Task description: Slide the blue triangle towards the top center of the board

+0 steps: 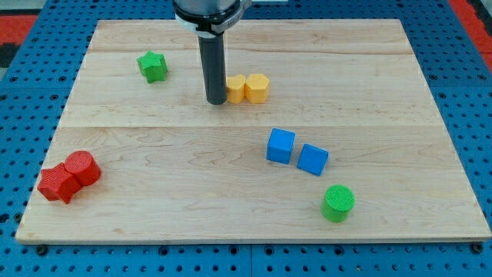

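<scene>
Two blue blocks lie side by side right of the board's middle: one [280, 145] on the left and one [313, 159] just to its lower right. Both look squarish from here, and I cannot tell which is the triangle. My tip [215, 101] rests on the board in the upper middle, well up and to the left of the blue blocks. It sits against the left side of a yellow block [235, 86]. The dark rod rises from the tip to the view's top.
A second yellow block [257, 88] touches the first on its right. A green star-like block [152, 66] sits at upper left. A green cylinder [338, 202] lies at lower right. Two red blocks [59, 183] [81, 168] touch at lower left.
</scene>
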### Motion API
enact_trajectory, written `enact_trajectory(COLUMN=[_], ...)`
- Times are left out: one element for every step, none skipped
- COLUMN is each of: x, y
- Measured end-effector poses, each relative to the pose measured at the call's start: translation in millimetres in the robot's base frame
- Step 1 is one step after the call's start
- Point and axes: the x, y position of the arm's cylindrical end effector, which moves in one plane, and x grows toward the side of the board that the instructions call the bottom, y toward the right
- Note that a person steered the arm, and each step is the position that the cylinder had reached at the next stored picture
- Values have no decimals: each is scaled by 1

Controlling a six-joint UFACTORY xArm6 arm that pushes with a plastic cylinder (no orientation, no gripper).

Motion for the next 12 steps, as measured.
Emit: enact_trajectory(x=[40, 53, 94, 118, 115, 111, 111, 111, 113, 111, 112, 76], y=[0, 0, 4, 37, 89, 137, 137, 137, 146, 179, 198, 192])
